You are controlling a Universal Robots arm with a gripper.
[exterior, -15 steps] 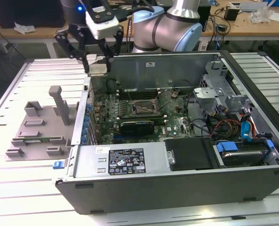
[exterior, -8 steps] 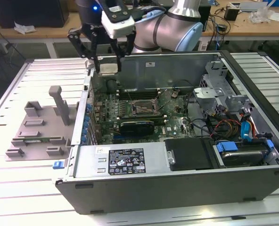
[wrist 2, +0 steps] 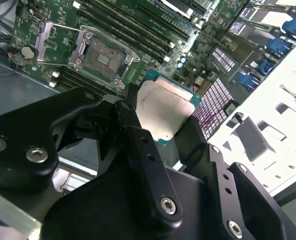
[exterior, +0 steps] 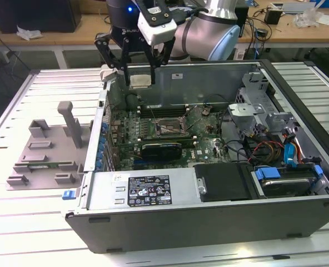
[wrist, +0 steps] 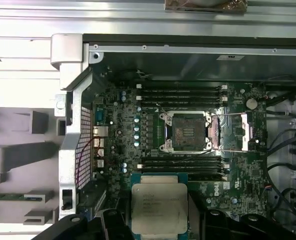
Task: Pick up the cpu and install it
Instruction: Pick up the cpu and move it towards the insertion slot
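Observation:
My gripper hangs above the far left corner of the open computer case, shut on the cpu, a small square chip with a silver-grey top. Both wrist views show the cpu held by its edges between the black fingers. The open socket lies below on the green motherboard, its metal frame swung open, and it appears in both wrist views. The chip is held in the air, off to one side of the socket and apart from it.
A grey plastic tray with upright blocks sits on the slatted table at the exterior view's left of the case. Inside the case are memory slots, a power supply, drive bays and cables. The case walls surround the board.

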